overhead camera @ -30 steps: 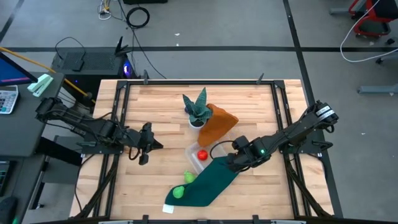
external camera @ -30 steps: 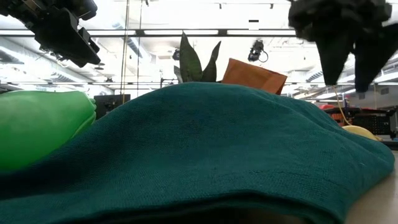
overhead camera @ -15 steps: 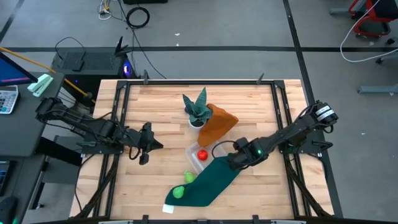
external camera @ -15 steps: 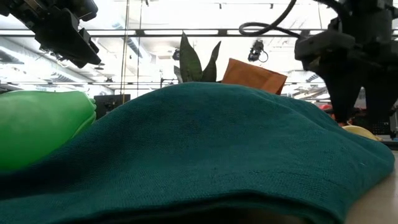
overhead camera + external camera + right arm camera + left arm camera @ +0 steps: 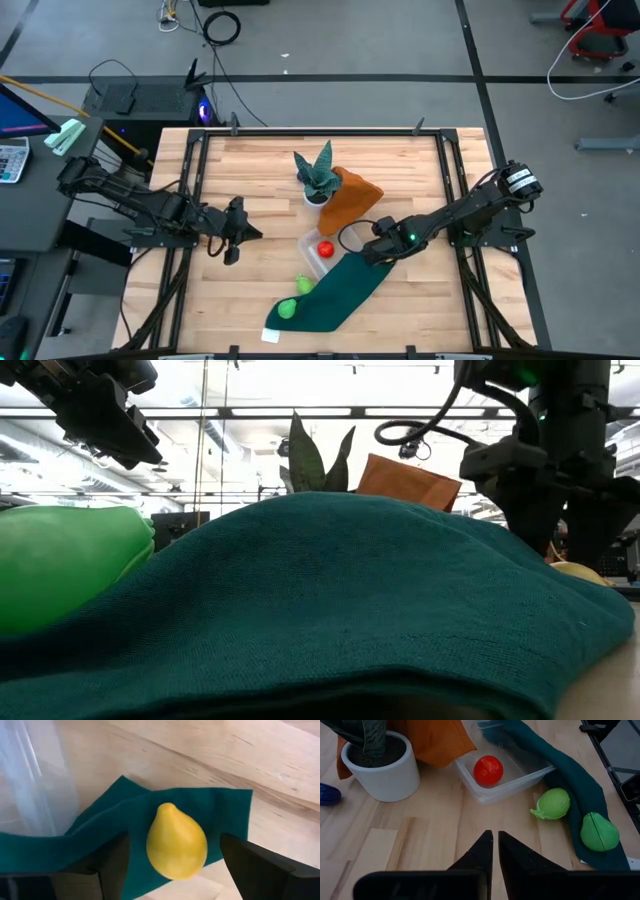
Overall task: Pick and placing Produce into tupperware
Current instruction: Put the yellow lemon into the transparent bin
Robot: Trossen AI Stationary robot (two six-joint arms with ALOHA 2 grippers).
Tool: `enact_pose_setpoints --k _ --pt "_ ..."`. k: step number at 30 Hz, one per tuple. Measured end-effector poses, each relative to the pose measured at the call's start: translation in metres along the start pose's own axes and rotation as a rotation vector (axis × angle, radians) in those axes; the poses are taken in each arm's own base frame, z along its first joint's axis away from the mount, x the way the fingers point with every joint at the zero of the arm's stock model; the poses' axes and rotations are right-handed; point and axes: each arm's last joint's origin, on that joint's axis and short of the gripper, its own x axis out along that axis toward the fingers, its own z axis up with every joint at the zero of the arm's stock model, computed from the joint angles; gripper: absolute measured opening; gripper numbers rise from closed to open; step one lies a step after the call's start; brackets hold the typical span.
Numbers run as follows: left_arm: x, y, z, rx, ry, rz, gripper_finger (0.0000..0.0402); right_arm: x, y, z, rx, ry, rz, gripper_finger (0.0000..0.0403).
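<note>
A yellow toy fruit lies on the end of a dark green cloth, beside the clear tupperware. My right gripper is open and low over the fruit, one finger on either side, with a gap showing at each. A red ball sits inside the tupperware. Two green pieces rest along the cloth's edge. A purple piece lies on the table behind the plant pot. My left gripper is shut and waits over the table's left part.
A spiky plant in a white pot stands just beyond the tupperware, with an orange cloth bunched against it. The green cloth runs from the tupperware toward the near edge. Bare wood shows on the table's left and right.
My right gripper has come down and shifted slightly left, toward the tupperware. Its open fingers now stand around the yellow fruit. The fruit, the cloth and the other pieces have stayed where they were.
</note>
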Motion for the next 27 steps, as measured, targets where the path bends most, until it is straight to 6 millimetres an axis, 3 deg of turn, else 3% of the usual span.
enact_pose_setpoints --k 27 --pt "0.0000 0.0000 0.0000 0.001 0.000 0.000 0.0026 0.0051 -0.0007 -0.0007 -0.011 0.045 -0.014 0.0268"
